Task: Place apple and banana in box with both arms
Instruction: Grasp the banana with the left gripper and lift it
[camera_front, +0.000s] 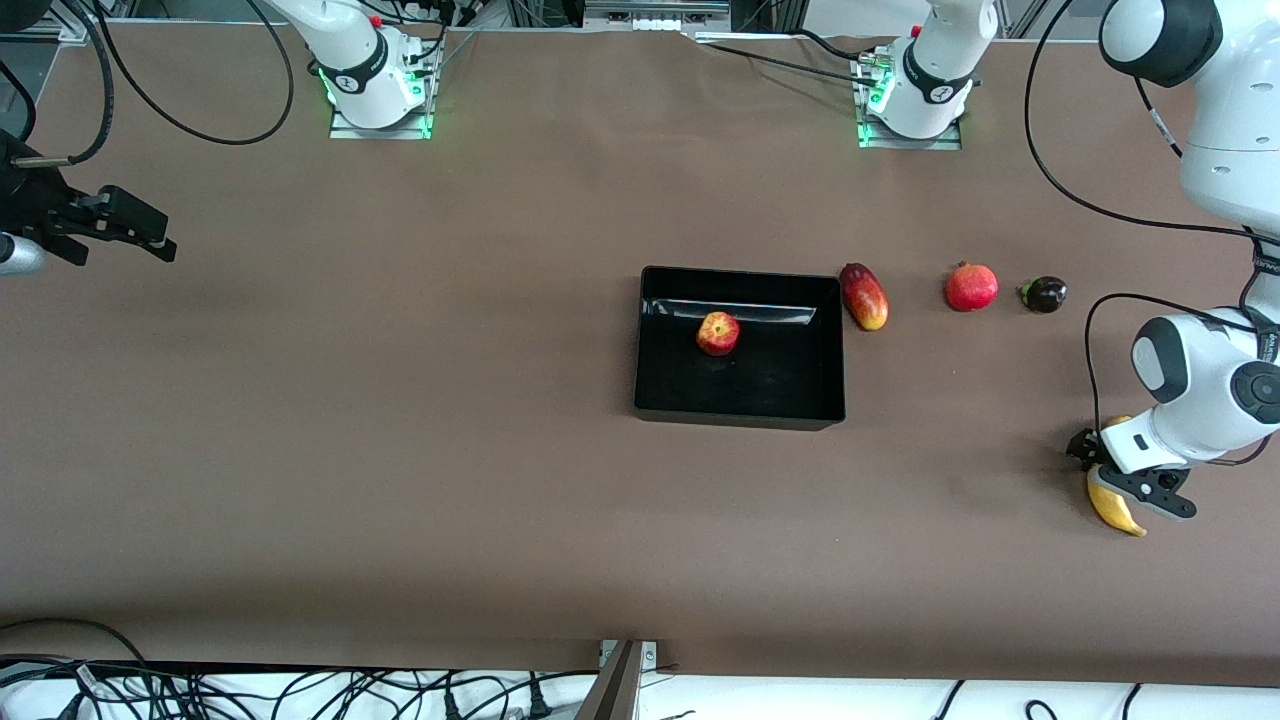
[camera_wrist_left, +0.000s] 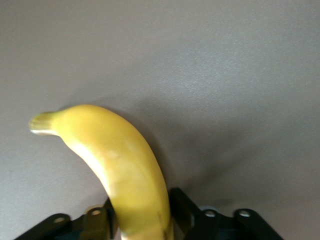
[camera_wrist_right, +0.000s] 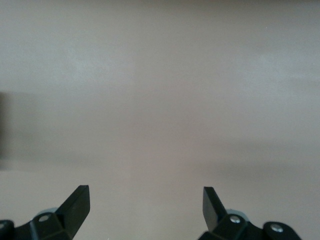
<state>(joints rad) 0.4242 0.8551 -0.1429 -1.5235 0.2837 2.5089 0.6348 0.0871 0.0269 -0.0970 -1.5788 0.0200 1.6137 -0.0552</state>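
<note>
The white jointed left arm's black two-finger gripper (camera_front: 1112, 478), at the front view's lower right, has its jaws closed on the long yellow banana (camera_front: 1113, 506). The right arm's black gripper (camera_front: 128, 232) waits at upper left, jaws spread wide.

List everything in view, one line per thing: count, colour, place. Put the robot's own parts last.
table: one, brown, under everything.
box: one, black, mid-table.
apple: one, red and yellow, in the box.
mango: one, red and yellow, beside the box, toward the left arm's end.
pomegranate: one, red, between the mango and the dark fruit.
dark fruit: one, dark purple, beside the pomegranate, toward the left arm's end.
banana: one, yellow, nearer the front camera than the dark fruit, between the left gripper's fingers.
left gripper: one, black, closed on the banana at the left arm's end.
right gripper: one, black, open and holding nothing, waiting over bare table at the right arm's end.
</note>
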